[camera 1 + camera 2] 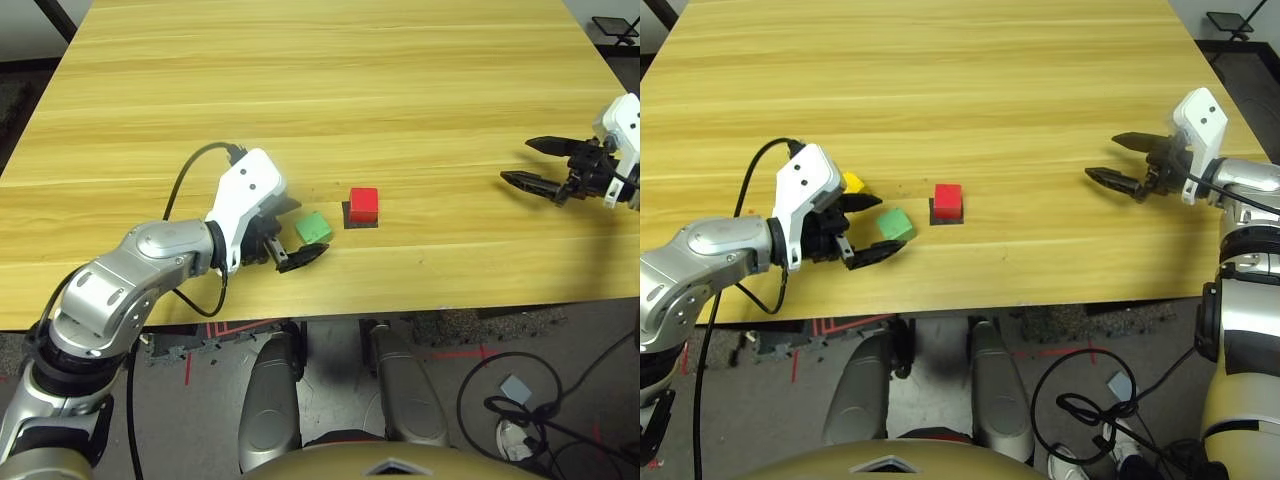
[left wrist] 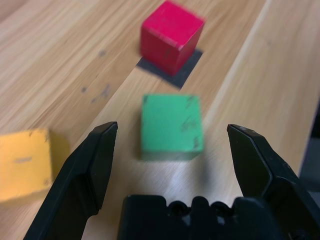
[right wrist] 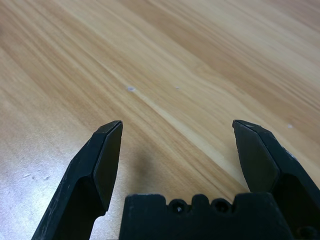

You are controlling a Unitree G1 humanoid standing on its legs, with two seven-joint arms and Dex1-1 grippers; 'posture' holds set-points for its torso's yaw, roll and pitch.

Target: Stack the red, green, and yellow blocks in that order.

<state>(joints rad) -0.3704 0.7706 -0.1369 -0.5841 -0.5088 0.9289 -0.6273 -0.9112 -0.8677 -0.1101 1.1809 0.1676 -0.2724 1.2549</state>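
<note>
Green Block Sits Before My Parted Left Fingers

My left gripper (image 2: 172, 131) stands wide, holding nothing, the green block (image 2: 171, 127) on the table (image 1: 330, 90) ahead of its fingers. The red block (image 1: 948, 201) rests on a black patch (image 1: 934, 219) near the green one; the yellow block (image 2: 25, 165) lies beside my left gripper. My right gripper (image 3: 177, 125), also spread and empty, hovers well apart from the blocks.

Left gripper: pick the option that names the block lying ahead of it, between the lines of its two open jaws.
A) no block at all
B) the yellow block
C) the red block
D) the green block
D: the green block sits ahead of the left gripper, between its spread jaws, while the red block stands farther off on the black patch and the yellow block lies outside them.
</note>
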